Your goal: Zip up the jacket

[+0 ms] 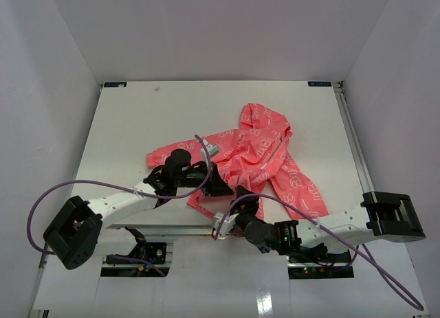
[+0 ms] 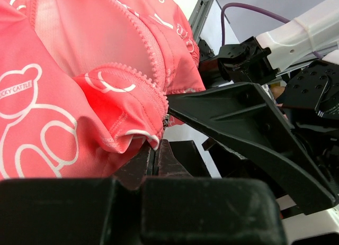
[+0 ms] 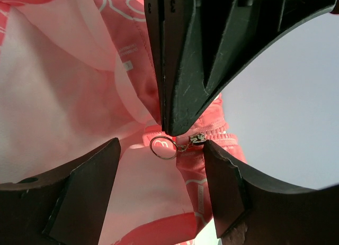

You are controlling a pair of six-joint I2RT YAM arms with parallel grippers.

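My left pincer [image 2: 157,152] is clamped shut on the bottom hem of the jacket [image 1: 260,153], right beside its zipper teeth [image 2: 139,75]. My right pincer [image 3: 160,152] stands wide, holding nothing, one finger on each side of the metal pull ring [image 3: 162,148]. The ring hangs from the slider [image 3: 197,138] just below my left pincer's tips. Next to my left grip, a white outline bear print [image 2: 21,91] carries the words "LUCKY CATTLE". A small white label [image 3: 126,65] sits on the coral band beside the pale lining, too small to read. The jacket lies crumpled at the middle of the white tabletop [image 1: 137,119], hood away from me, one sleeve trailing toward my right arm.
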